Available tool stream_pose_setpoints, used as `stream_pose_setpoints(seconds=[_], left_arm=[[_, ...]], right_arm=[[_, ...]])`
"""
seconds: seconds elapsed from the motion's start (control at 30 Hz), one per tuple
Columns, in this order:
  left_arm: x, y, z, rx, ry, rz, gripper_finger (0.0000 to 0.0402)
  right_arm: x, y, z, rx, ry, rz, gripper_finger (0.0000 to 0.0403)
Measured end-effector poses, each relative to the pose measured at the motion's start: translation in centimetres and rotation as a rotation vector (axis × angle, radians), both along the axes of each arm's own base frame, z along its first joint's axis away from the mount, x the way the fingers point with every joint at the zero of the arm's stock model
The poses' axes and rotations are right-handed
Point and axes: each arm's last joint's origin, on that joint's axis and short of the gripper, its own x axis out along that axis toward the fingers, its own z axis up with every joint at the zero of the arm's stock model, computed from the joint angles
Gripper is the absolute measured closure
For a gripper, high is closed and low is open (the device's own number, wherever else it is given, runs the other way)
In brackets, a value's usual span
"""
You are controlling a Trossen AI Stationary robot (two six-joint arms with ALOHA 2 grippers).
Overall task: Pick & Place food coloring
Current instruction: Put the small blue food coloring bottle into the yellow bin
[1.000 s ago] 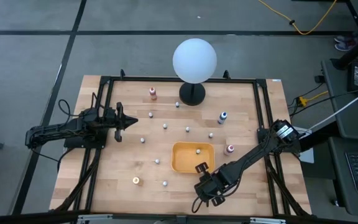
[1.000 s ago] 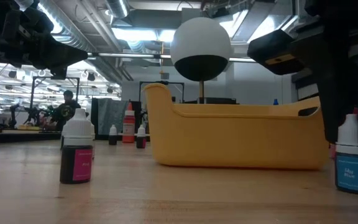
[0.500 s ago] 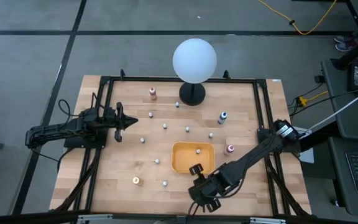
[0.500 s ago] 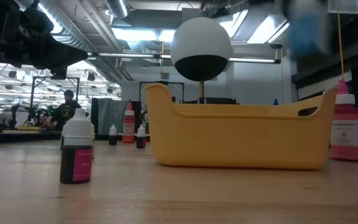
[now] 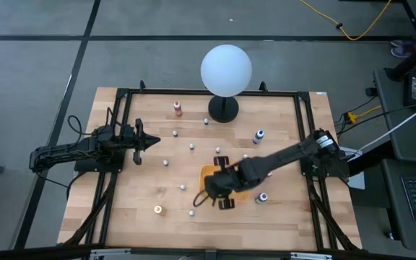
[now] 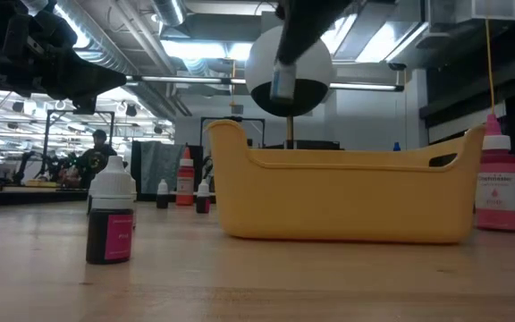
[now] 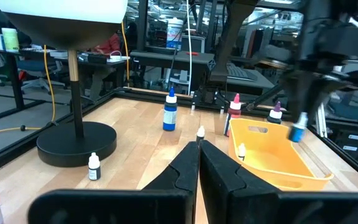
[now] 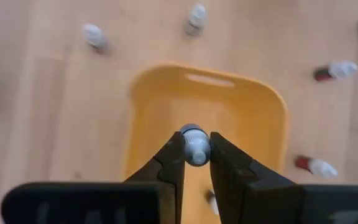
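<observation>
My right gripper [image 5: 219, 191] hangs over the yellow tray [image 5: 206, 173] and is shut on a small blue food coloring bottle [image 7: 298, 128]. A pink bottle [image 6: 495, 179] stands right of the tray, and a purple one [image 7: 275, 114] stands near it. A red-orange bottle [image 5: 178, 108] stands at the far left and a taller blue one [image 5: 258, 136] at the far right. A dark bottle with a white cap [image 6: 111, 224] stands on the near table. My left gripper [image 5: 154, 139] is shut and empty at the table's left. My right gripper pinches the blue bottle by its pale cap [image 8: 195, 148] between its two fingers. The fingers come from above and point down. The bottle hangs below them, lifted clear above the yellow tray.
A lamp with a white globe [image 5: 226, 68] stands on a black base [image 5: 223, 110] at the far edge. Several tiny white-capped bottles are scattered on the wood, and one [image 7: 241, 150] lies in the tray. An orange-capped thing [image 5: 157, 209] is near left. Black rails [image 5: 121, 144] frame the table.
My right gripper, at the table beside the blue bottle a second ago, has lifted it off the table. It has risen and gone from the near edge toward the far edge, over the yellow tray. The bottle is now clear of the table.
</observation>
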Motion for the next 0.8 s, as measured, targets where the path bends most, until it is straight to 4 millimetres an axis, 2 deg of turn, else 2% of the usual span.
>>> stream_pose_setpoints(seconds=[0.2, 0.5, 0.8], left_arm=[[0.0, 0.0, 0.0, 0.0, 0.0, 0.0, 0.0389], [0.0, 0.0, 0.0, 0.0, 0.0, 0.0, 0.0393], [0.0, 0.0, 0.0, 0.0, 0.0, 0.0, 0.0391]], right_arm=[[0.3, -2.5, -0.4, -0.028, 0.056, -0.036, 0.0344], [-0.8, -2.9, -5.3, -0.037, 0.157, -0.009, 0.0343], [-0.9, -4.6, -7.5, -0.045, 0.168, -0.028, 0.0341]])
